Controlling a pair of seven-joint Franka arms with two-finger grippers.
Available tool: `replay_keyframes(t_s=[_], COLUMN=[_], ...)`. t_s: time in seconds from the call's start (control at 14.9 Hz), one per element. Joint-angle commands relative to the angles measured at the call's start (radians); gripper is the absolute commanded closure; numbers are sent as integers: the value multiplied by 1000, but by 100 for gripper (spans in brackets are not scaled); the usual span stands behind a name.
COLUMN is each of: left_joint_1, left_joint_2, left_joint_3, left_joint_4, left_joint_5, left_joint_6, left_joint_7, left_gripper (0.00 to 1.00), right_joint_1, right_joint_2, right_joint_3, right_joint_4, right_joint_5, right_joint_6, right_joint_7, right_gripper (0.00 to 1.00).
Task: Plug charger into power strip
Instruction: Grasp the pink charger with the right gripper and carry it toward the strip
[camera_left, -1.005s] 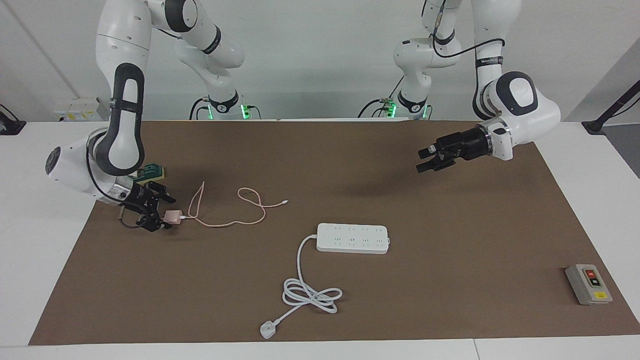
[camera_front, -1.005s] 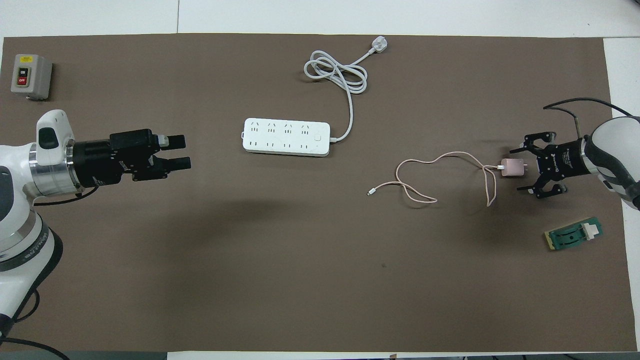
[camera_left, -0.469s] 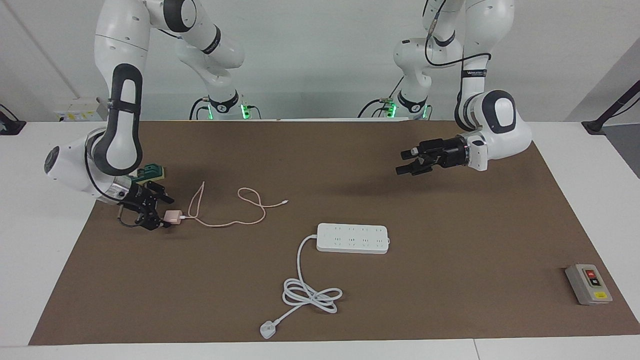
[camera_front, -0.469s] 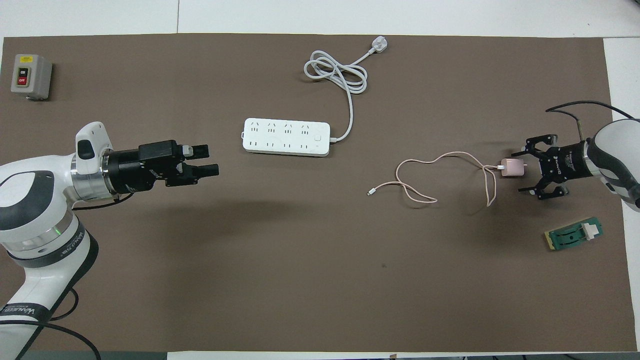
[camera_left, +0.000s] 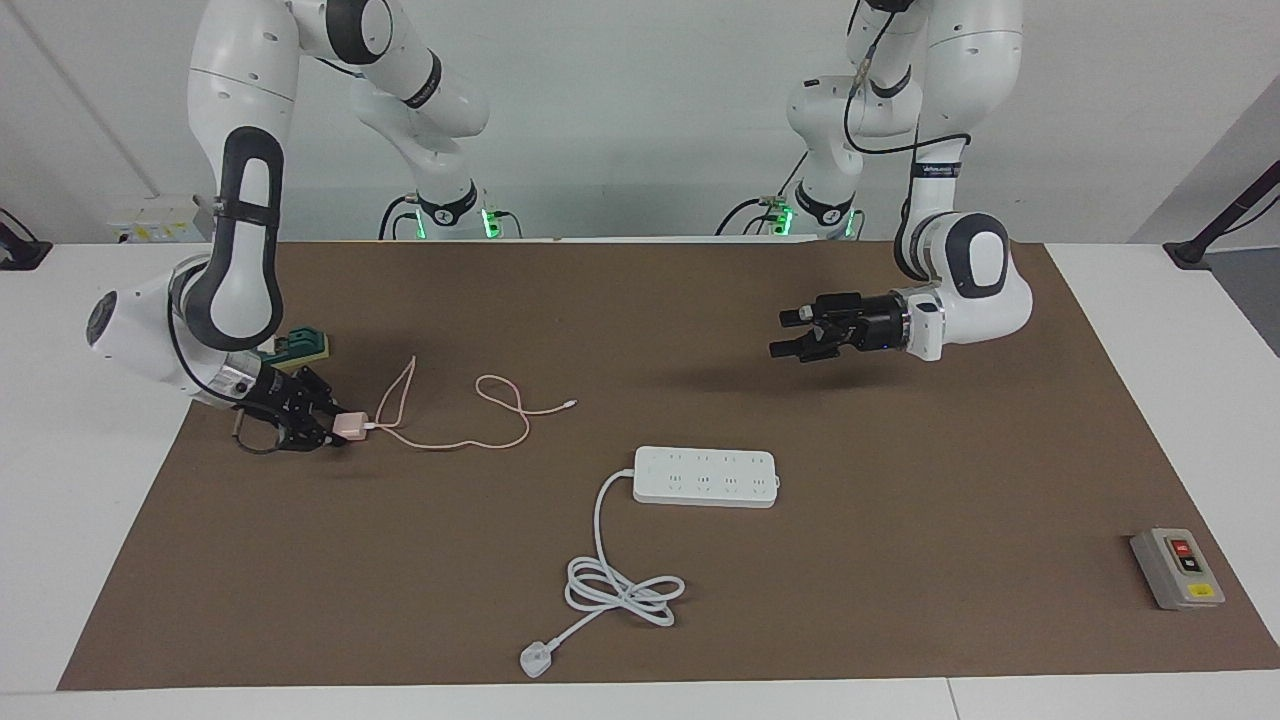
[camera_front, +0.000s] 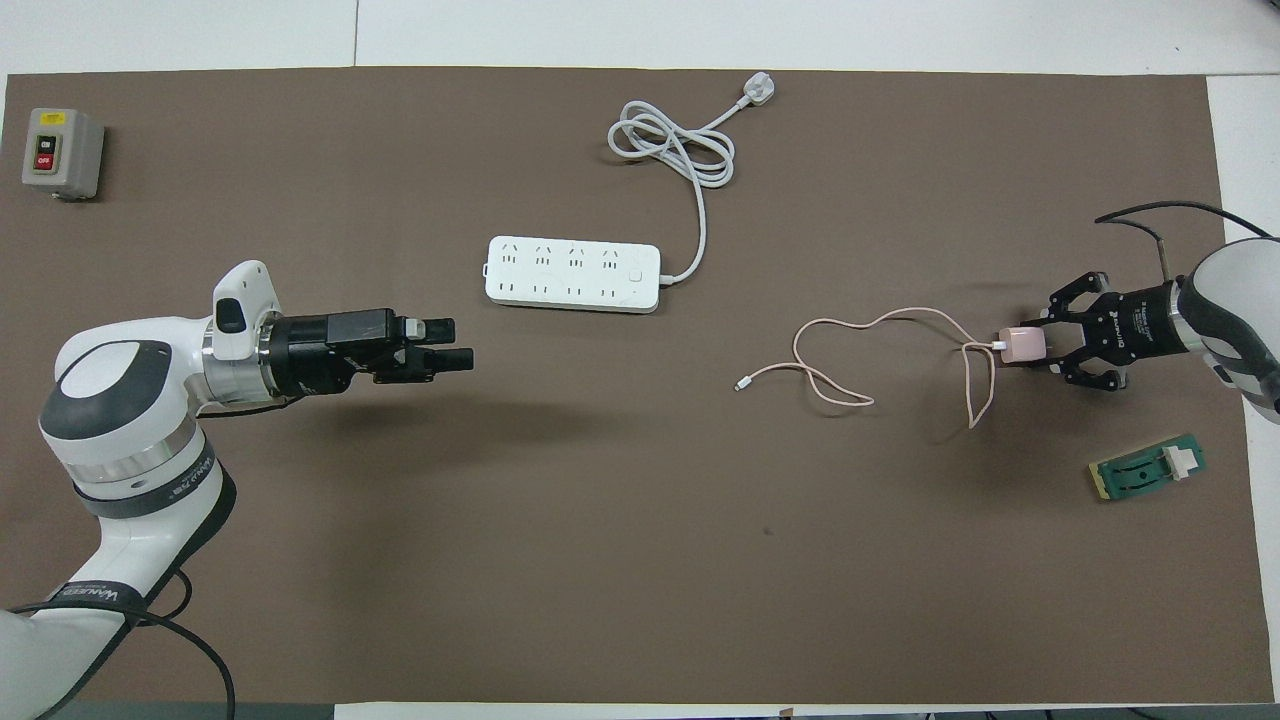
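The pale pink charger (camera_left: 350, 425) sits low over the brown mat at the right arm's end, also in the overhead view (camera_front: 1022, 346). My right gripper (camera_left: 335, 428) (camera_front: 1037, 342) is shut on it from the mat's edge side. Its thin pink cable (camera_left: 500, 385) (camera_front: 870, 320) trails in loops toward the table's middle. The white power strip (camera_left: 705, 476) (camera_front: 573, 274) lies flat mid-table, sockets up. My left gripper (camera_left: 790, 333) (camera_front: 455, 343) is open and empty, held level in the air over bare mat beside the strip, toward the left arm's end.
The strip's thick white cord (camera_left: 625, 590) coils farther from the robots and ends in a white three-pin plug (camera_left: 535, 660) (camera_front: 757, 92). A grey button box (camera_left: 1177, 568) (camera_front: 60, 152) stands at the left arm's end. A small green block (camera_left: 300, 345) (camera_front: 1148, 468) lies near my right gripper.
My right gripper has closed on the charger, and the near cable loop has shifted. My left gripper has swung from the left arm's end toward the table's middle, closer to the power strip.
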Motion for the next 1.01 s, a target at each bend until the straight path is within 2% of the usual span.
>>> replay_keyframes(t_s=[0.0,0.27,0.4,0.54,0.94], left_joint_1=[-30,-46,-59,-71,-97], left_joint_2=[31,45,51,53,54], left_joint_3=[14,14,14,14,15], left_joint_4=[12,23,23,31,35], left_joint_5=[-25,-49,-88,-99,-125], left_joint_6=[-26,-34,-37,-35,-20], left_joint_7=[65,103,106,111,145], left_gripper=[0,0,0,0,0], right_joint_1=[4,6,33,50,188], right_joint_2=[-7,-5,-10,-36,-125], right_joint_3=[6,12,16,18,21], right_joint_4=[25,114,160,157,153], right_joint_5=[53,53,53,54,76], right_joint_6=[4,-93,-134,-147,-179], right_joint_7=[-12,109,192,218,382], right_gripper=[91,100,100,100,100])
